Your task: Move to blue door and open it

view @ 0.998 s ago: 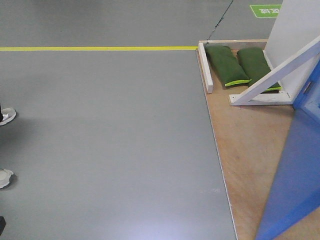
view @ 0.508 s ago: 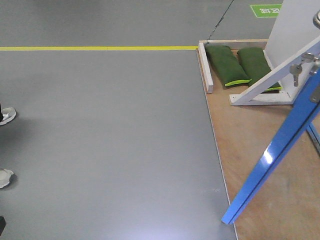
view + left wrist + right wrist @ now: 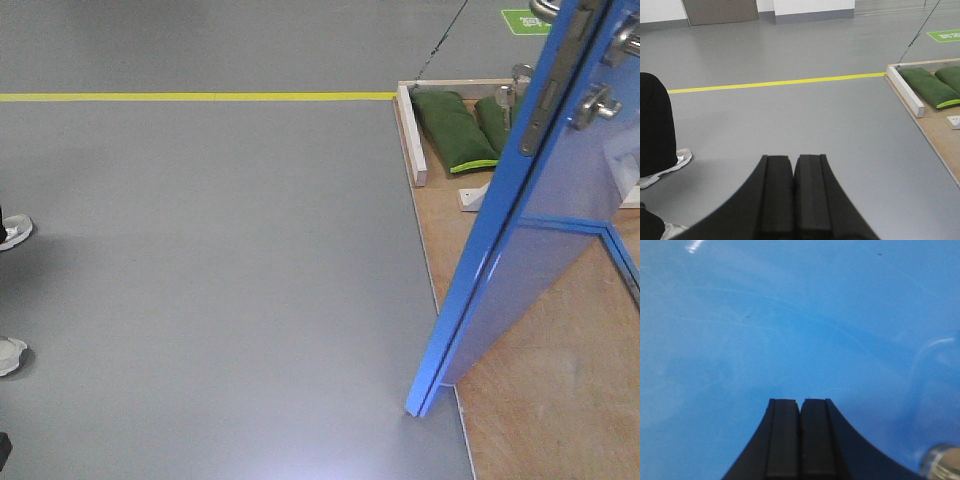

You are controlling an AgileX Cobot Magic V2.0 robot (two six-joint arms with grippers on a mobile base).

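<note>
Most of the front view is smooth grey painted floor point(image 3: 220, 260), crossed near the top by a thin yellow taped line point(image 3: 200, 97). The tall bright blue door panel point(image 3: 540, 250) stands ajar, and its lower free corner hangs over the left edge of the bare plywood platform point(image 3: 540, 400). Two green sandbags point(image 3: 452, 130) lie at the platform's far left corner, behind a white wooden batten point(image 3: 410, 135).

The door looks partly open, so I judge the opening step to be under way rather than finished. The next move likely calls for steady pressure on the panel's face, clear of the silver lever handle point(image 3: 595, 103) and the grey metal edge plate point(image 3: 545, 100).

The right gripper point(image 3: 800, 402) faces the blue panel closely, fingers pressed together and holding nothing; whether it touches the door cannot be told. The left gripper point(image 3: 793, 160) points over bare floor, its fingers likewise together and empty. A bystander's pale shoe point(image 3: 12, 232) shows at the left edge.
</note>
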